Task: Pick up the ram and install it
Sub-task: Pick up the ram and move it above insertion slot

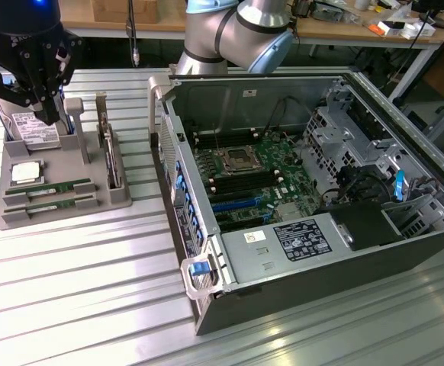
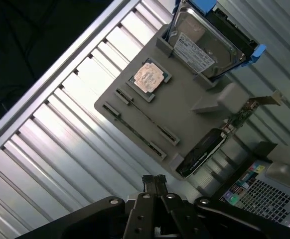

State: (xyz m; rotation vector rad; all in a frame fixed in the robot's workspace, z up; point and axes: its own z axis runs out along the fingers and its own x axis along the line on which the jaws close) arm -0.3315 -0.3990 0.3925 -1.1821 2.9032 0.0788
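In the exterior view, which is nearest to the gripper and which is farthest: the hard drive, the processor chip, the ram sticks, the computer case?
1. Hard drive, just below the gripper.
2. Processor chip, middle of the gray tray.
3. Ram sticks, at the tray's near edge.
4. Computer case, far off at the exterior view's right.

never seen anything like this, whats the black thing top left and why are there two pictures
The black thing is the gripper, the grasping end of a robot arm. Its jaws are shut and hold nothing. It hangs above a grey parts tray on a ribbed metal table.

One picture comes from a camera off the arm that sees the whole scene. The other comes from a camera on the arm's wrist, looking down past the gripper at the same tray.

In the tray sit a hard drive, a square silver processor chip, and two thin green memory sticks, the ram, lying in slots. Towards the exterior view's right stands an open computer case with its green circuit board showing.
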